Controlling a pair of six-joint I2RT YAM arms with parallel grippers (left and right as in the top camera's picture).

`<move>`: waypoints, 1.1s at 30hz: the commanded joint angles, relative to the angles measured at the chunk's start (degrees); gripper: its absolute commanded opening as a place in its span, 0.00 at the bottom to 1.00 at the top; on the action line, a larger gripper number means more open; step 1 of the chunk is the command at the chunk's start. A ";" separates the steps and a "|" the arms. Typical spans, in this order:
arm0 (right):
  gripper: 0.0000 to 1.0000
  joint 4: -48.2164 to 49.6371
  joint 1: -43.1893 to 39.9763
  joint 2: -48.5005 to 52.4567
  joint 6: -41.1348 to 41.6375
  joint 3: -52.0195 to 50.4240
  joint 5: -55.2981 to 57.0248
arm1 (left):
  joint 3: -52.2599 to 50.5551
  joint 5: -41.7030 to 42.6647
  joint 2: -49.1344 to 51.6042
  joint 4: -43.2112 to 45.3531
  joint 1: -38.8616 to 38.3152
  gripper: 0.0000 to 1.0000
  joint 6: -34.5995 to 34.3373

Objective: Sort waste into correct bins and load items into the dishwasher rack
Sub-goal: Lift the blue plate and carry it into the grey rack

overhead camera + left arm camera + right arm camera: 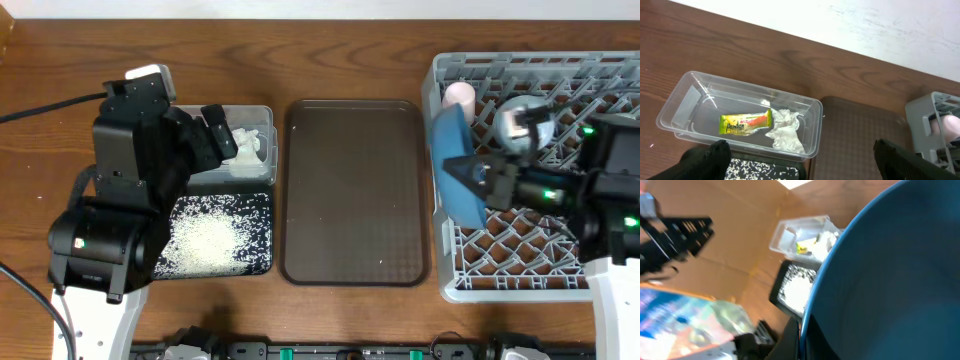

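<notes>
My right gripper (476,178) is shut on the rim of the dark-blue plate (455,160), holding it on edge at the left side of the grey dishwasher rack (500,285); the plate (890,270) fills about half of the right wrist view. A pink cup (459,95) and a small white bowl (524,125) sit in the rack. My left gripper (800,162) is open and empty above the clear tub (685,95), which holds the yellow-green wrapper (745,124) and the white napkin (785,131). The black bin (258,235) holds white rice grains (205,240). Pale-green bowl and chopsticks are out of view.
A brown serving tray (355,190) lies between the bins and the rack, nothing on it. The left arm (130,200) covers part of the tub and the black bin. The wooden table runs to a white wall at the back.
</notes>
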 commanded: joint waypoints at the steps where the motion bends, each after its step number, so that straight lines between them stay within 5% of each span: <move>1: 0.01 0.22 -6.54 -0.72 -1.68 -3.93 -12.28 | 1.03 -0.74 0.22 -0.15 0.24 0.94 0.68; 8: 0.01 1.25 -20.94 -0.66 -8.85 -15.52 -25.59 | 1.03 -0.74 0.22 -0.15 0.24 0.94 0.68; 16: 0.01 3.76 -34.49 -0.39 -10.43 -23.76 -24.94 | 1.03 -0.74 0.22 -0.15 0.24 0.94 0.70; 33: 0.02 10.23 -37.07 -0.28 -7.78 -23.80 -16.94 | 1.03 -0.74 0.22 -0.15 0.24 0.94 0.70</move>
